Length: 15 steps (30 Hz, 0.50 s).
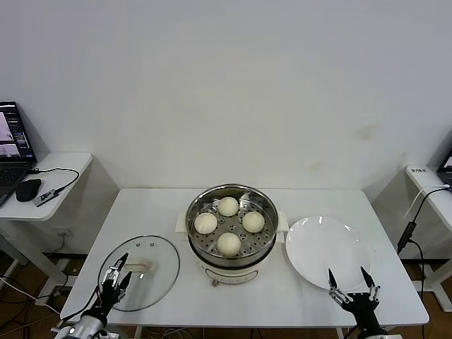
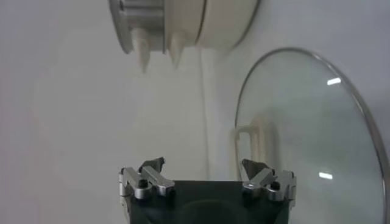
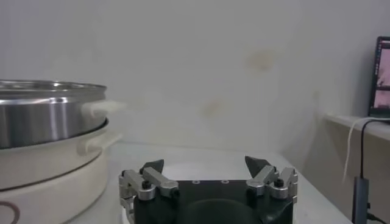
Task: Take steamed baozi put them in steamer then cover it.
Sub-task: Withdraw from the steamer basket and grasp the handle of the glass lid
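Note:
Several cream-white baozi [image 1: 227,206] lie on the perforated tray inside the steel steamer [image 1: 212,268] at the table's middle. The glass cover [image 1: 152,279] lies flat on the table to the steamer's left, its cream handle [image 1: 143,266] up. My left gripper [image 1: 119,272] hovers open over the cover's near-left part with nothing in it. In the left wrist view the left gripper [image 2: 203,164] faces the cover [image 2: 304,134] and the steamer [image 2: 183,24]. My right gripper [image 1: 347,275] stands open and empty at the plate's near edge; from the right wrist, the gripper [image 3: 204,163] has the steamer [image 3: 49,115] beside it.
An empty white plate [image 1: 327,251] sits right of the steamer on the white table [image 1: 233,300]. A side table at the left holds a laptop [image 1: 14,145] and a mouse [image 1: 28,189]. Another side table [image 1: 427,176] with cables stands at the right.

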Motion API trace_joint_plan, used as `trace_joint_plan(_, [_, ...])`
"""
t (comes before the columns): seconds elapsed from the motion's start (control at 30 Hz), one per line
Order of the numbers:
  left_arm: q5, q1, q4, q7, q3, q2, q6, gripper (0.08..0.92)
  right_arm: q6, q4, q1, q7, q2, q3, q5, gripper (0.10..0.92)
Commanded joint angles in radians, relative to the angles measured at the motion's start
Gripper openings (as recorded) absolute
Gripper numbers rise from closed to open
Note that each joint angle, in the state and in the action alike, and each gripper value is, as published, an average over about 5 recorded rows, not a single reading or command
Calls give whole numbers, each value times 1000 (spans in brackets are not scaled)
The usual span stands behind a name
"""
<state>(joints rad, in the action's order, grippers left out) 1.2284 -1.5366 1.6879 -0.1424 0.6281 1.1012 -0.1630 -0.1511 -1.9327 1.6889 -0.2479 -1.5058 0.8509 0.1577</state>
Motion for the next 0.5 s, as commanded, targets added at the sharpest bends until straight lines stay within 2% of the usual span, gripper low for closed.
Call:
trace_joint_plan(0.03, [33,115,-111,10,-21,-12,-6,823,-4,-1,18,1,-14,5,-8,823])
trace_joint_plan(0.5, [30,226,-170,21,-58,-21,-10,823,-14,17,19,-2,-27,-13,-34,823])
